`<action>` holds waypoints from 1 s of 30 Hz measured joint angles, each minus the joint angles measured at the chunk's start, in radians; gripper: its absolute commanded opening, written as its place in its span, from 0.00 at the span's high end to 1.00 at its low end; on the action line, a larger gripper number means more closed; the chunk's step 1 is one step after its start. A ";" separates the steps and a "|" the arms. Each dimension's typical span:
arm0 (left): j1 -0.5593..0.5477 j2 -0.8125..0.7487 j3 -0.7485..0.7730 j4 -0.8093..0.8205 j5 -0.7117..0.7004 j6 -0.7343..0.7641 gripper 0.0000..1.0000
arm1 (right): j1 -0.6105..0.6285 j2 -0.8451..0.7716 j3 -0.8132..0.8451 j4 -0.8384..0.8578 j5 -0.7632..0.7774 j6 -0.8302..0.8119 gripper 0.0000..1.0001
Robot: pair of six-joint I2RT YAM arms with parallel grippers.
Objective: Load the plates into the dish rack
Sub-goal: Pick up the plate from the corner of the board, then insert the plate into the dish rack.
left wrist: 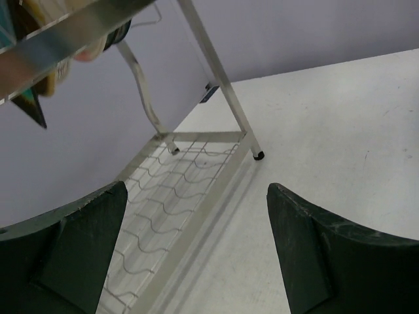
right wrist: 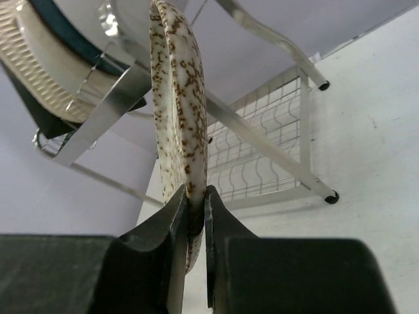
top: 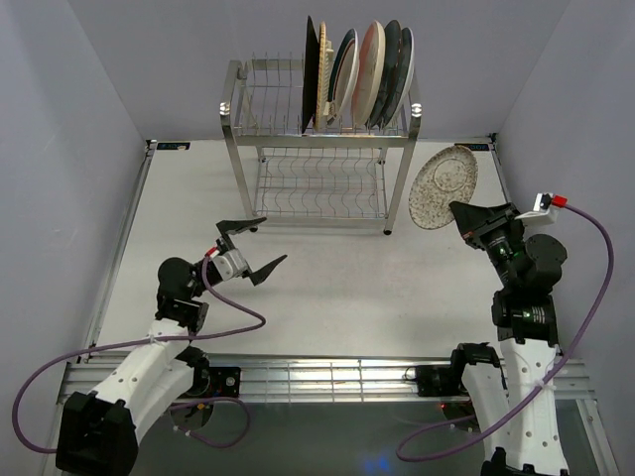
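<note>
**Right arm.** From above, the right gripper (top: 464,220) is clamped on the lower rim of a speckled plate (top: 444,186). The plate rises from the gripper at a tilt, clear of the table (top: 347,288), with its face towards the overhead camera. It sits just beside the right side of the rack (top: 317,149). No view settles whether plate and rack touch.

The right wrist view supplies what the overhead one cannot. Here the speckled plate (right wrist: 173,98) is seen edge on. Its rim is pinched between the two fingertips, and the jaws are nearly together.

**Left arm.** The left gripper (top: 253,248) stands wide open and holds nothing. It hangs above the table and points at the rack ahead of it. In its wrist view the fingers (left wrist: 72,255) frame the rack's lower wire shelf and one foot.

**Rack load.** Only the overhead view shows the row of plates (top: 357,74) whole. They stand on edge in the right half of the upper tier, up and to the left of the right gripper. I count six, but they overlap, so the count is not firm.

**Obscured.** In the left wrist view these plates are blurred slivers at the top left corner. In the right wrist view the frame cuts them off beyond the held plate.
</note>
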 measured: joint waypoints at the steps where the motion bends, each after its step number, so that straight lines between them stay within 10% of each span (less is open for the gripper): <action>1: -0.024 -0.002 0.011 0.001 0.001 0.028 0.02 | 0.000 -0.016 0.000 -0.001 -0.020 0.002 0.92; 17: -0.756 0.239 0.076 0.108 -0.323 0.979 0.02 | 0.005 -0.053 0.053 -0.074 -0.219 0.066 0.92; 30: -0.882 0.646 0.317 0.369 -0.450 1.432 0.02 | 0.006 -0.098 0.056 -0.108 -0.292 0.109 0.92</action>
